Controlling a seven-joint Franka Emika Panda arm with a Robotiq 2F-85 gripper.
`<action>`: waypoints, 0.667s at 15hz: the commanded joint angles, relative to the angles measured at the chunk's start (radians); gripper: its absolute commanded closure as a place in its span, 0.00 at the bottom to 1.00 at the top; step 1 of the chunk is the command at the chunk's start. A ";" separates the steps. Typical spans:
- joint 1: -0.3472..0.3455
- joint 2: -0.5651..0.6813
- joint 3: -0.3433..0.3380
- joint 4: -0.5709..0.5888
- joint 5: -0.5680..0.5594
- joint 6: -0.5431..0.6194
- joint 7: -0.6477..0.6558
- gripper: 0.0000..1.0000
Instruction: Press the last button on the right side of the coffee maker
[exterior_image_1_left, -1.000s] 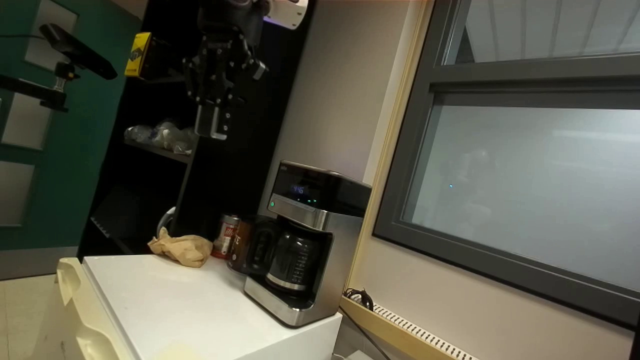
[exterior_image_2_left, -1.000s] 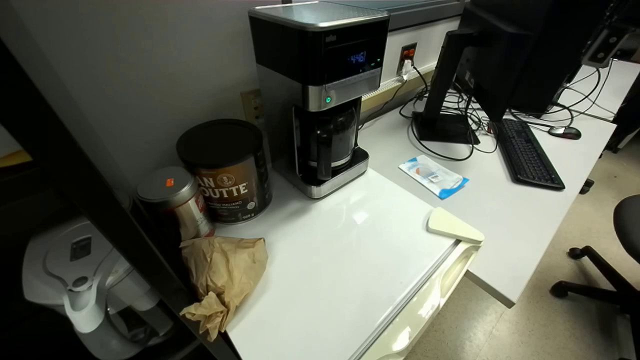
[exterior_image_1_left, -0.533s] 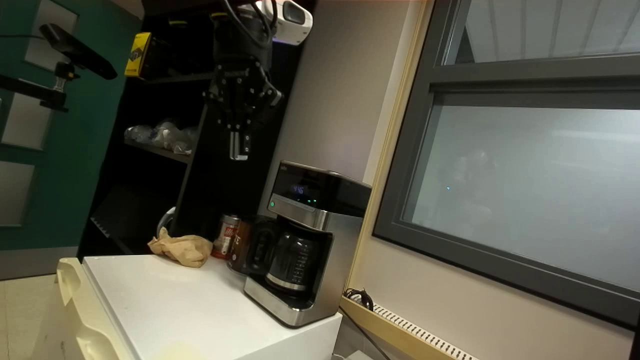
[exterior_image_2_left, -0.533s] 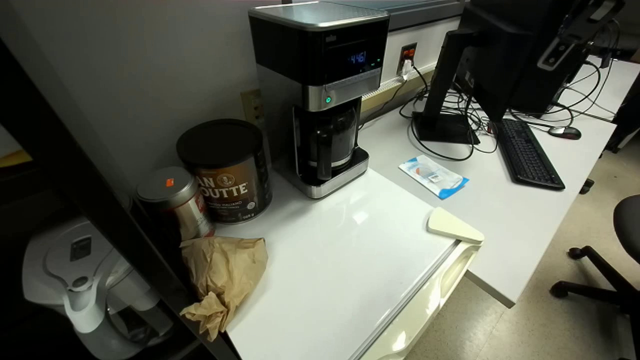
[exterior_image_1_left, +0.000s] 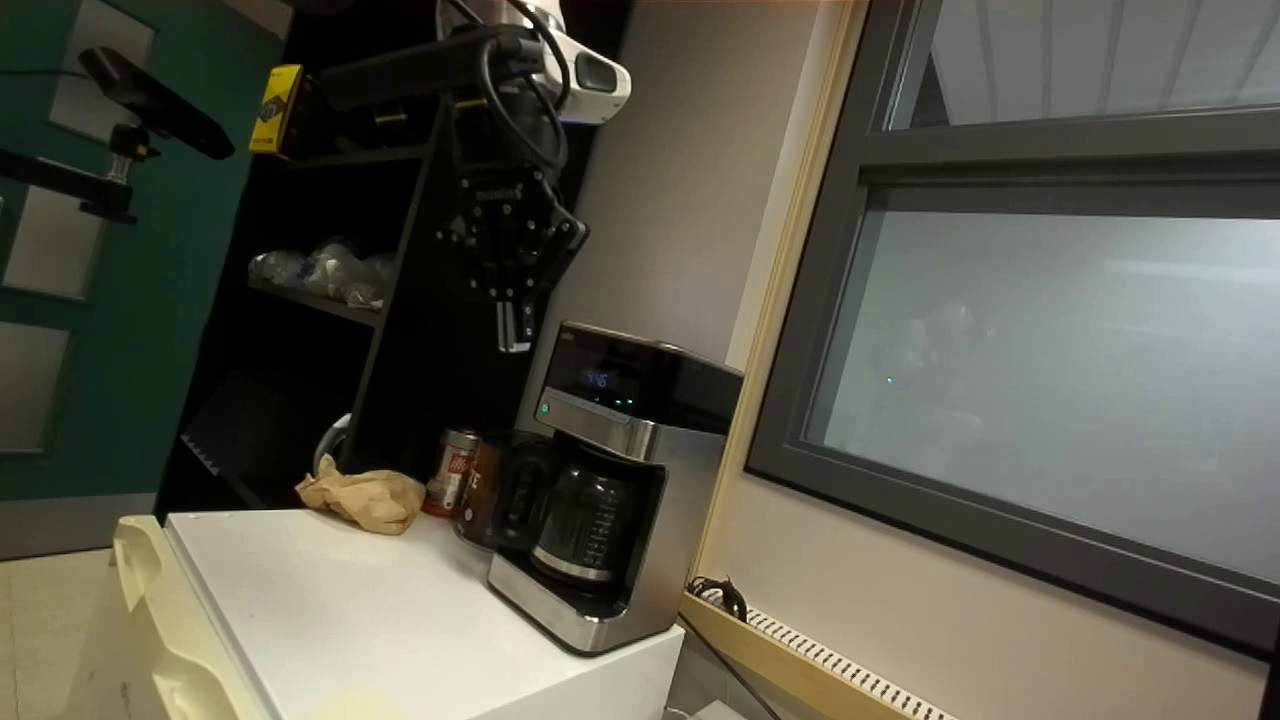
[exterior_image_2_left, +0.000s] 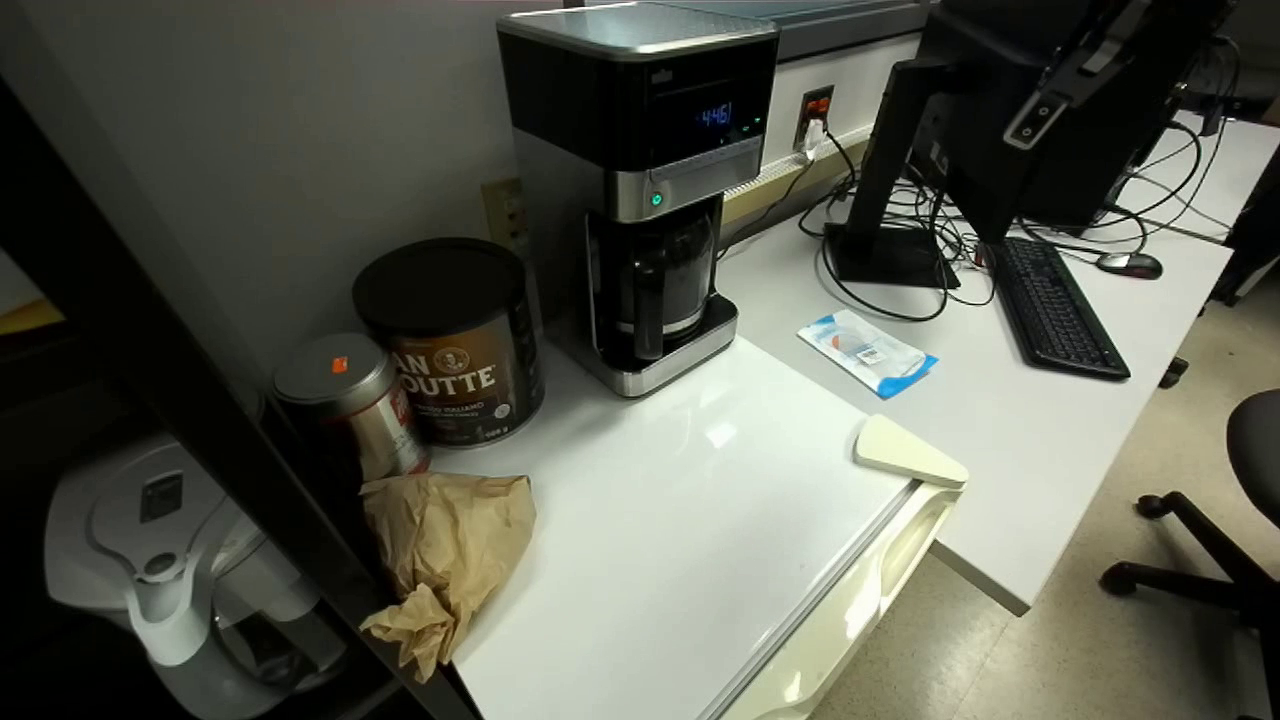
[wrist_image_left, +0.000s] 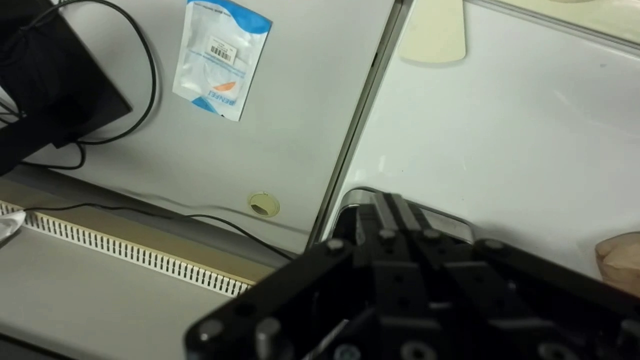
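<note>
The coffee maker, with a black top, silver sides and a dark glass carafe, stands upright on the white surface in both exterior views (exterior_image_1_left: 692, 500) (exterior_image_2_left: 575, 95). Its front panel has a lit clock display, small green lights and a silver strip with a green-lit button (exterior_image_2_left: 656, 200) at one end. My gripper (exterior_image_1_left: 515, 345) is shut and empty, pointing down in the air near the coffee maker's front top edge, apart from it. It also shows at the right in an exterior view (exterior_image_2_left: 1025, 130). In the wrist view the fingers (wrist_image_left: 395, 200) cover much of the machine's base (wrist_image_left: 356, 197).
A brown jar (exterior_image_2_left: 455, 400), a silver-red can (exterior_image_2_left: 335, 400) and a crumpled paper bag (exterior_image_2_left: 455, 550) stand beside the coffee maker. A desk with a monitor (exterior_image_2_left: 1020, 130), keyboard (exterior_image_2_left: 1050, 305), cables and a white-blue packet (exterior_image_2_left: 868, 352) adjoins. A dark shelf (exterior_image_1_left: 330, 300) and wall are close behind.
My gripper has moved down and toward the coffee maker, closing shut. In an exterior view it has come in from the right edge. The coffee maker and other objects have not moved.
</note>
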 joint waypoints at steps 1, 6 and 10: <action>0.025 0.059 -0.017 0.067 -0.050 0.045 0.059 0.99; 0.046 0.126 -0.028 0.134 -0.076 0.081 0.100 0.99; 0.066 0.190 -0.042 0.199 -0.082 0.115 0.137 0.99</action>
